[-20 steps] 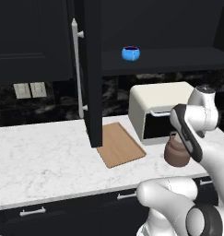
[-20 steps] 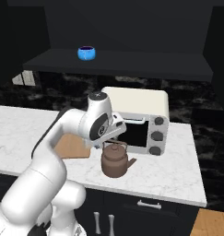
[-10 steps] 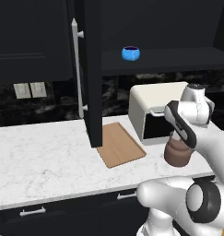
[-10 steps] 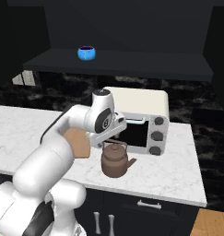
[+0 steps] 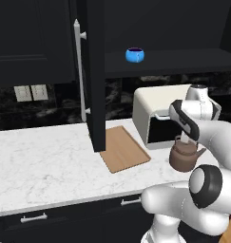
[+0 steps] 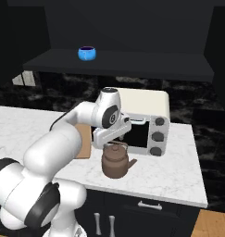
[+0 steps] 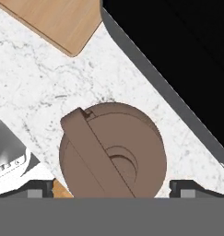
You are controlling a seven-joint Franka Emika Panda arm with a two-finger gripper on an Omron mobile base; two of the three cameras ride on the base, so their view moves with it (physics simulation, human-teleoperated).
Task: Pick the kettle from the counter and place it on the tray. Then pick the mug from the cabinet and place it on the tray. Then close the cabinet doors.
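The robot's two-finger hand (image 7: 111,188) hangs directly over the squat round brown kettle (image 7: 112,152), its dark fingers (image 7: 184,188) spread as wide as they go, one on each side of the kettle's body and gripping nothing. From the hand view the kettle's thin arched bail handle crosses the lid diagonally, beside the lid knob. In the right base view the hand (image 6: 112,140) sits just above that handle, and whether it touches it cannot be told.

The kettle (image 6: 115,160) stands upright on the long white marble-patterned surface with grey veining (image 5: 41,161), just in front of a cream toaster oven with a dark glass door (image 6: 146,121). The flat rectangular tan wooden tray (image 5: 123,149) lies on the same surface to the kettle's left, near but apart from it, with nothing on it.

Above, the black upper wall cabinet (image 6: 132,28) is open. The small bright blue mug (image 5: 134,54) sits on its dark shelf. A tall black cabinet door with a long silver bar handle (image 5: 94,71) stands swung out over the tray's far corner.
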